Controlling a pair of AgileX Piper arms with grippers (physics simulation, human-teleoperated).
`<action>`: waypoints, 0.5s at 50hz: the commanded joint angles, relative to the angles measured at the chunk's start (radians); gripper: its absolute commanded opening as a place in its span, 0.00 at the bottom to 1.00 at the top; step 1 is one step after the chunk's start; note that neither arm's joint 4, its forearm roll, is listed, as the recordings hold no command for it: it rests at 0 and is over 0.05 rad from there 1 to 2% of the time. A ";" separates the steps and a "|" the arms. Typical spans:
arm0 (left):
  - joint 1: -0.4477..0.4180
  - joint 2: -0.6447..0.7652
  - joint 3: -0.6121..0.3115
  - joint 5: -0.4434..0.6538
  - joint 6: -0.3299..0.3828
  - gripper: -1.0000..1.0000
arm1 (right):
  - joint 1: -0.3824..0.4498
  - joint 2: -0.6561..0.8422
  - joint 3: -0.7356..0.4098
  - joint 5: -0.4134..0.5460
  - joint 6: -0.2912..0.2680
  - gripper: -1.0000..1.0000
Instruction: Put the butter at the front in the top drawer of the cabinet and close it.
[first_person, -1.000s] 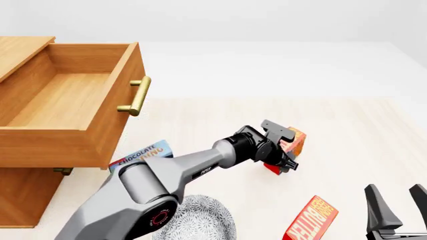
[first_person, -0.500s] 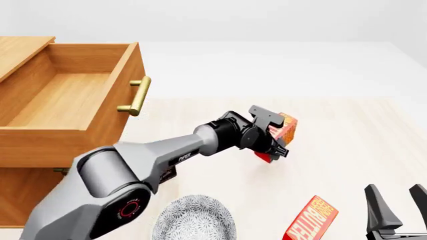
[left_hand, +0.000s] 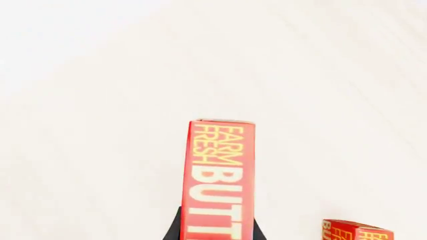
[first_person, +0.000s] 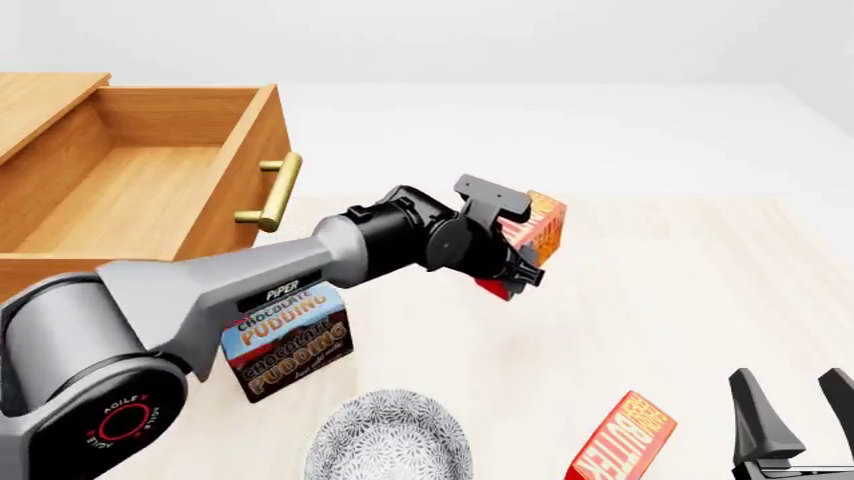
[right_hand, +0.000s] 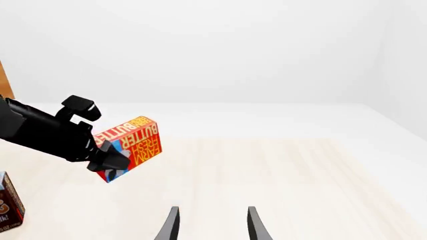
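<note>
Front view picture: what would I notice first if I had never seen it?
Probably the left gripper in the middle, holding a red butter box tilted above the table. Next, the big wooden top drawer standing open at the left, with a brass handle, and the Chocolate Pudding box below the arm.

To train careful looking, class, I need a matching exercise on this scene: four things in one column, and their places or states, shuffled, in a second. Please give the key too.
Things:
1. butter
2. top drawer
3. Chocolate Pudding box
4. second butter box

States:
A. pulled open, nothing visible inside
B. resting on the table, near the right gripper
C. lifted off the table in the left gripper
D. standing on the table beside the cabinet

Pairs: 1-C, 2-A, 3-D, 4-B
</note>
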 joint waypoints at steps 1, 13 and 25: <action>0.042 -0.140 0.084 0.028 0.048 0.00 | 0.000 0.000 0.000 -0.004 -0.001 1.00; 0.102 -0.241 0.124 0.089 0.110 0.00 | 0.000 0.000 0.000 -0.004 0.000 1.00; 0.184 -0.352 0.162 0.163 0.199 0.00 | 0.000 0.000 0.000 -0.003 0.000 1.00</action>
